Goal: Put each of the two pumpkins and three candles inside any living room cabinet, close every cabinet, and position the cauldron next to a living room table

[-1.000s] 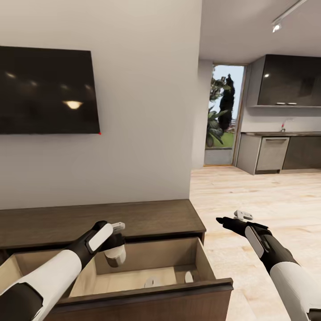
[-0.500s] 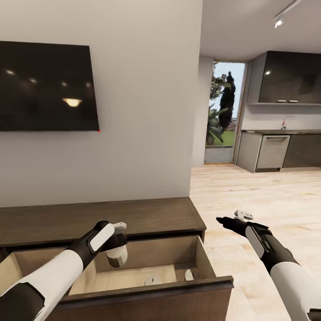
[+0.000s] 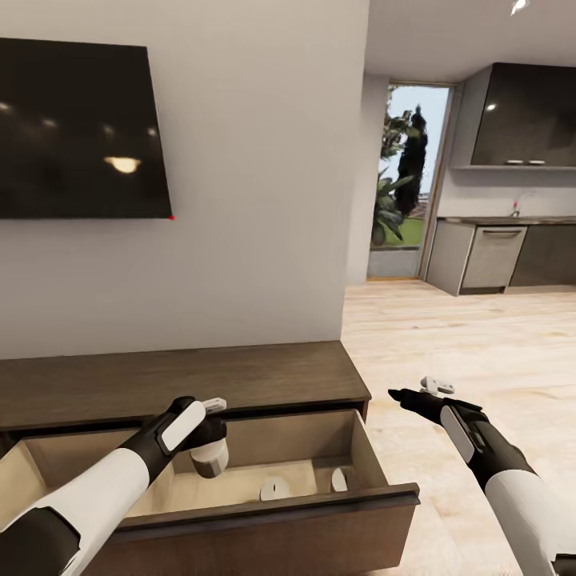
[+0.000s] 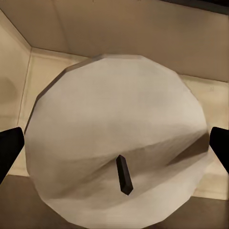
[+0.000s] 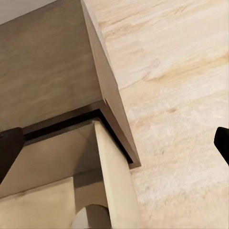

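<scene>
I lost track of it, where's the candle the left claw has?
In the head view, the candle sits in the left claw at lower left, held over the open drawer of the cabinet.

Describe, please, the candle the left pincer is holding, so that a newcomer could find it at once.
Start at the long dark-brown cabinet under the wall-mounted screen; its drawer stands pulled open. Above that drawer's pale inside, the left pincer grips a stubby off-white candle with a dark wick. Unlike the two candles lying on the drawer floor, it hangs in the air.
</scene>
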Controlling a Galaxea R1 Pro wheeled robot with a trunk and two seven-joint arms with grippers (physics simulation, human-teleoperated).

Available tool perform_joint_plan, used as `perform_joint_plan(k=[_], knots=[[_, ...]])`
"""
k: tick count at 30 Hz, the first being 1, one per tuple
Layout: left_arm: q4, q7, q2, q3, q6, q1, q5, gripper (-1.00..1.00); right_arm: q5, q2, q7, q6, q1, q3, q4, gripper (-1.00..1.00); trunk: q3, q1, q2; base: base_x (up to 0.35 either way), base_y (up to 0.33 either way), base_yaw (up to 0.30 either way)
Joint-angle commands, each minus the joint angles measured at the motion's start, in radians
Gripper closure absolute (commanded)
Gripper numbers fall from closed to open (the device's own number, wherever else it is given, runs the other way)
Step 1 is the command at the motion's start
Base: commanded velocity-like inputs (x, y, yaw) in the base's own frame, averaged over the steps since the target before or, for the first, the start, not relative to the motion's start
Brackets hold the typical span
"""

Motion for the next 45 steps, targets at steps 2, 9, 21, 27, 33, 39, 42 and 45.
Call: perform_joint_plan(k=[2,9,21,27,33,39,42,45], knots=[[-0.002,0.008,0.001,-0.007,-0.002,-0.001,0.010,1.00,-0.001,0.000,0.004,0.006,0.000,-0.003,-0.001,-1.00,-0.001,0.000,-0.001,0.000,0.000,0.000],[-0.002,0.008,0.001,-0.008,-0.002,-0.001,0.009,1.00,-0.006,-0.065,0.001,-0.032,-0.001,-0.007,0.111,-1.00,-0.001,0.000,-0.001,0.000,0.000,0.000],[-0.002,0.008,0.004,-0.009,-0.003,0.000,0.010,1.00,-0.072,-0.149,0.010,-0.104,0.000,-0.006,0.238,-1.00,-0.024,0.002,-0.002,0.000,0.000,0.000],[0.025,0.008,0.003,-0.009,-0.007,0.000,0.007,1.00,-0.078,-0.165,0.009,-0.103,-0.001,-0.007,0.239,-1.00,-0.040,0.004,-0.003,0.000,0.000,0.000],[0.031,0.008,0.002,-0.010,-0.031,0.000,0.008,1.00,-0.078,-0.167,0.010,-0.104,-0.001,-0.006,0.240,-1.00,-0.040,0.004,-0.003,0.000,0.000,0.000],[0.031,0.008,0.001,-0.011,-0.033,0.000,0.008,1.00,-0.078,-0.167,0.010,-0.106,-0.001,-0.006,0.240,-1.00,-0.040,0.004,-0.003,0.177,0.000,0.000],[0.031,0.008,0.001,-0.011,-0.033,0.000,0.008,1.00,-0.078,-0.167,0.010,-0.106,-0.001,-0.006,0.240,-1.00,-0.040,0.004,-0.003,0.301,0.000,0.000],[0.031,0.008,0.001,-0.011,-0.033,0.000,0.008,1.00,-0.078,-0.167,0.010,-0.106,-0.001,-0.006,0.240,-1.00,-0.040,0.004,-0.003,0.309,0.000,0.000]])
